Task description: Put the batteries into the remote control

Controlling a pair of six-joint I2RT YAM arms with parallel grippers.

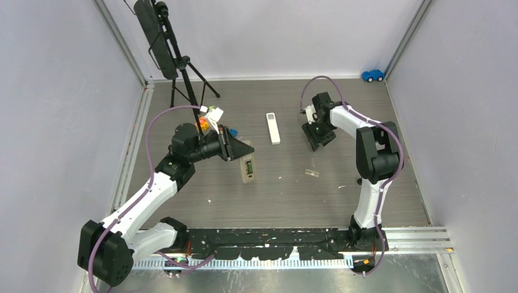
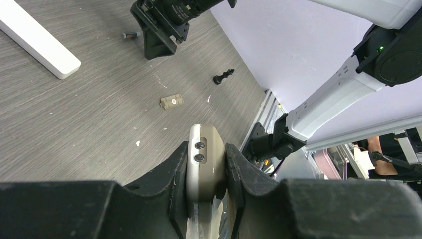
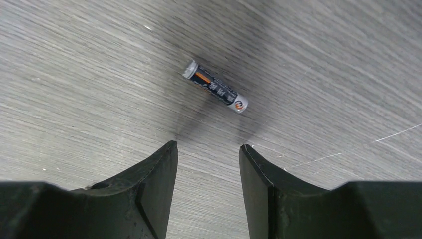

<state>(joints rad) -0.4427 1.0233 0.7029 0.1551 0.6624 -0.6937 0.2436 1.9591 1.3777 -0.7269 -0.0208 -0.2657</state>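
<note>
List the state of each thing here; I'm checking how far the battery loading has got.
tan remote: held by the left gripper, battery bay looks open.
battery: lying loose, not gripped.
white remote: lying flat, untouched.
small tan piece: lying loose.
left gripper: jaws shut on the tan remote.
right gripper: jaws open, empty, just short of the battery.

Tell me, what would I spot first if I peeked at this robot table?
Probably the left gripper, shut on a tan remote and holding it up over the middle of the table. Next comes the right gripper, jaws open, hovering just above a small battery that lies flat on the tabletop. A blue toy car sits in the far right corner.
</note>
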